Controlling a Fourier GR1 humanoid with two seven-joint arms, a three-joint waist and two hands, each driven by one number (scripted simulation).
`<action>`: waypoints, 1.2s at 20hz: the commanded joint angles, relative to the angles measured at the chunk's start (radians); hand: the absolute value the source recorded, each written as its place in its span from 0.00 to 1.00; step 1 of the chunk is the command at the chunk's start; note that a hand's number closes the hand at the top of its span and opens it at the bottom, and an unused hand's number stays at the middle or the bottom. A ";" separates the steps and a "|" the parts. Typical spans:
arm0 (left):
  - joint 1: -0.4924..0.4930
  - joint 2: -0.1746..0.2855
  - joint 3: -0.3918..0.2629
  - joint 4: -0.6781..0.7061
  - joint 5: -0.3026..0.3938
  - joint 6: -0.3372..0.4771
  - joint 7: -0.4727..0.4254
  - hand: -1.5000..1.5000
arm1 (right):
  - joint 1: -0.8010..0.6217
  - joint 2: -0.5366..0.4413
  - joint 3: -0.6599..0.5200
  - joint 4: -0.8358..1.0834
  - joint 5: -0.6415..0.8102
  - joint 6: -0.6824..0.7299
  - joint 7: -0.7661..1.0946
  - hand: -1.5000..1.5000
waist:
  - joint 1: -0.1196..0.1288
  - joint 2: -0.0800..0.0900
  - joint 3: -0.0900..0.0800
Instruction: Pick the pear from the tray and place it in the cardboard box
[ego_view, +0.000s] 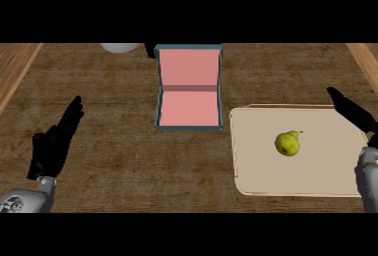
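The pear (288, 143) lies mid-tray (258, 170) — our right hand (353, 111), fingers straight and empty at the tray's edge, should come down over its belly before curling; left hand (53, 142) rests open

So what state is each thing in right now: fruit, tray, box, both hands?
pear: lying on the tray, untouched.
tray: flat on the counter, holding only the pear.
box: open, nothing inside.
left hand: open, holding nothing, at the left.
right hand: open, holding nothing, at the tray's right edge.
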 joint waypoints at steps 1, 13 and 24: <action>0.040 0.013 0.007 -0.014 -0.033 0.029 -0.013 0.50 | 0.040 0.136 -0.043 -0.043 0.086 -0.271 -0.040 0.00 | 0.004 -0.007 0.003; 0.100 -0.005 0.001 -0.071 -0.063 0.059 0.010 0.50 | 0.258 -0.082 0.178 -0.137 0.508 0.256 0.564 0.00 | -0.013 -0.012 -0.006; 0.095 -0.014 0.014 -0.071 -0.059 0.031 -0.006 0.50 | 0.071 -0.051 0.359 -0.348 0.481 0.800 1.196 0.00 | 0.010 -0.004 0.001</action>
